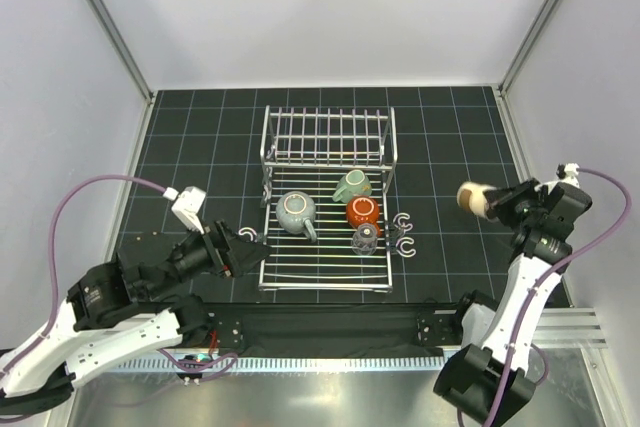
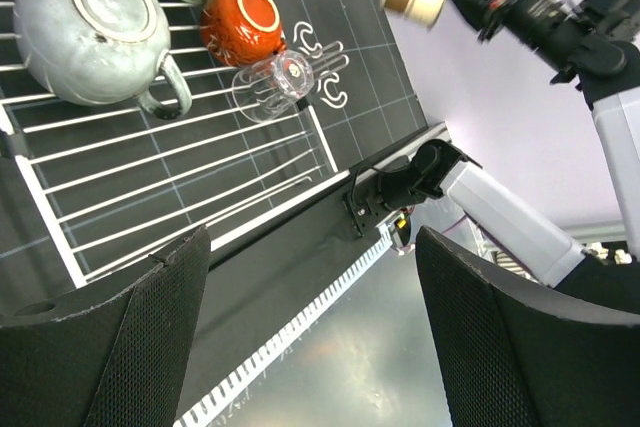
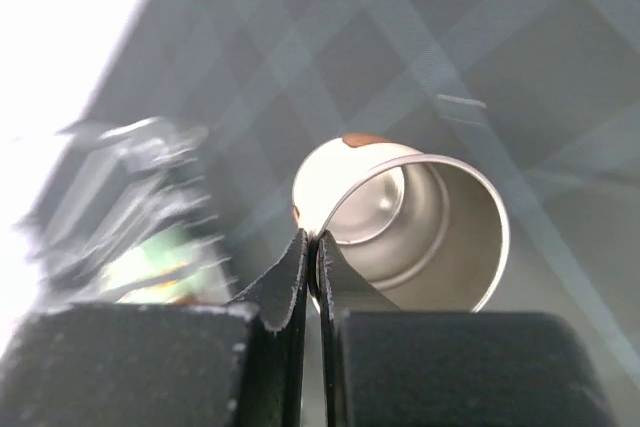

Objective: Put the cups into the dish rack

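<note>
**Now: tumbler aloft on the right, four cups on the rack**

Legible writing: on the upturned base of the orange-brown mug (image 2: 240,22) there is only a pale ring, and the left wrist view shows no other mark on it.

The right arm rises from its base at the near right corner, bends at the elbow and turns its wrist inward toward the dish rack (image 1: 322,269). The right gripper (image 1: 497,204) is pinched on the rim of the cream tumbler (image 1: 474,196). In the right wrist view the two fingers (image 3: 296,269) meet almost flat against each other over the cup's wall, with the open mouth facing the camera. The tumbler lies on its side in the air above the black gridded mat (image 1: 450,137), to the right of the rack and well apart from it.

The left arm sits low and folded, its forearm reaching toward the rack's near left side. The left gripper (image 1: 258,250) is spread wide with nothing between its jaws, just beside the rack's left edge.

On the rack's flat rod base are the pale grey-green mug (image 1: 296,211), the mint-green mug (image 1: 351,186), the orange-brown mug and the clear glass (image 1: 365,238). The last three are clustered near the right edge, in front of the upright barred section. Small white hooks (image 1: 403,234) lie on the mat just right of the rack.
</note>
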Available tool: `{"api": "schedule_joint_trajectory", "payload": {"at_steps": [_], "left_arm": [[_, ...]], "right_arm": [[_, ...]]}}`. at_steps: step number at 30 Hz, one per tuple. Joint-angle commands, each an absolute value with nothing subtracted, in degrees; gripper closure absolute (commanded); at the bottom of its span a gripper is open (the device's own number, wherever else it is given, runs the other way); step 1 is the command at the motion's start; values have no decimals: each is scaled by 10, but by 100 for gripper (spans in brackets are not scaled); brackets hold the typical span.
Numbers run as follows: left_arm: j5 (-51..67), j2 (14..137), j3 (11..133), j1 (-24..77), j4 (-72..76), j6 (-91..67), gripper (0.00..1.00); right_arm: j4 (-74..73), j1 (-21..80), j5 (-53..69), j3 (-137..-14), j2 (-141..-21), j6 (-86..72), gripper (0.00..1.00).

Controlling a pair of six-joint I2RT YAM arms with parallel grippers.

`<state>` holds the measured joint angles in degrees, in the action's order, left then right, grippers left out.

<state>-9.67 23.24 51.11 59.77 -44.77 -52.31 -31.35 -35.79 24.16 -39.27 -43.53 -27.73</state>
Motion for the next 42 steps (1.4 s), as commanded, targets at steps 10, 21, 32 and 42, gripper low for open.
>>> {"api": "schedule_joint_trajectory", "payload": {"at_steps": [10,21,32,42], "left_arm": [[-58,256,488,599,-359,-541,19],[-46,248,473,599,-313,-541,20],[104,264,443,599,-96,-512,6],[71,290,453,599,-26,-526,1]], "right_arm": [[-45,-276,546,-517,-321,-445,96],[276,-157,617,-547,-378,-767,96],[525,125,597,-487,-432,-892,96],[250,290,455,-459,-396,-664,96]]}}
